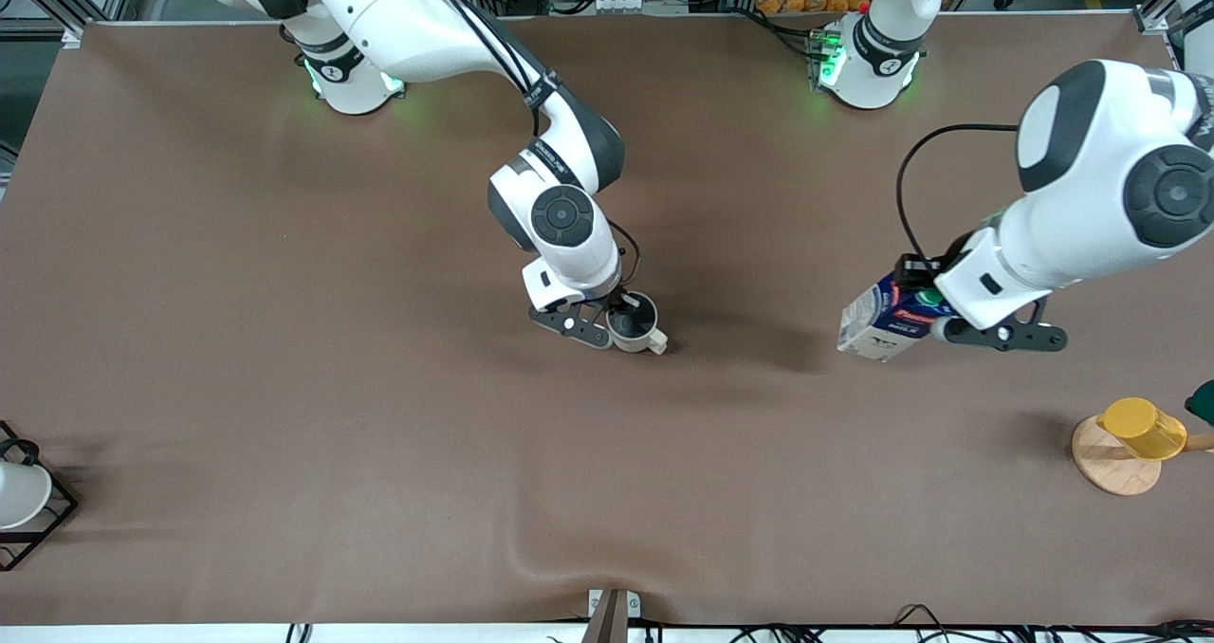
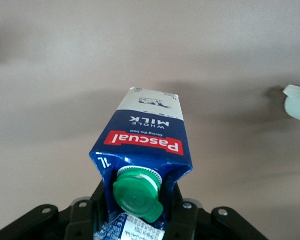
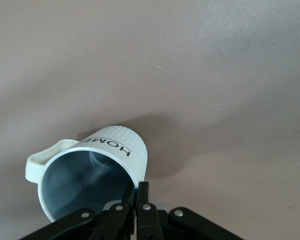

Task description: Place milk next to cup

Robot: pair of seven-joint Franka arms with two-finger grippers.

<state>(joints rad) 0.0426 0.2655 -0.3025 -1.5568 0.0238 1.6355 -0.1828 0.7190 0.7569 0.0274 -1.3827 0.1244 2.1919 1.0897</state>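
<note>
The milk [image 1: 877, 321] is a dark blue carton with a green cap, a red band and a white panel. My left gripper [image 1: 934, 316] is shut on its gabled top and holds it tilted above the table, toward the left arm's end. In the left wrist view the fingers clamp the carton [image 2: 144, 135] either side of the cap, with my left gripper [image 2: 137, 200] at the gable. The cup [image 1: 637, 332], an off-white mug with a grey inside, is at the table's middle. My right gripper [image 1: 621, 319] is shut on its rim. In the right wrist view my right gripper [image 3: 139, 187] has one finger inside the cup [image 3: 114, 147] and one outside.
A yellow cup [image 1: 1143, 427] hangs on a round-based wooden mug stand at the left arm's end, nearer the camera. A white vessel in a black wire frame [image 1: 19, 496] stands at the right arm's end. Bare brown table lies between cup and milk.
</note>
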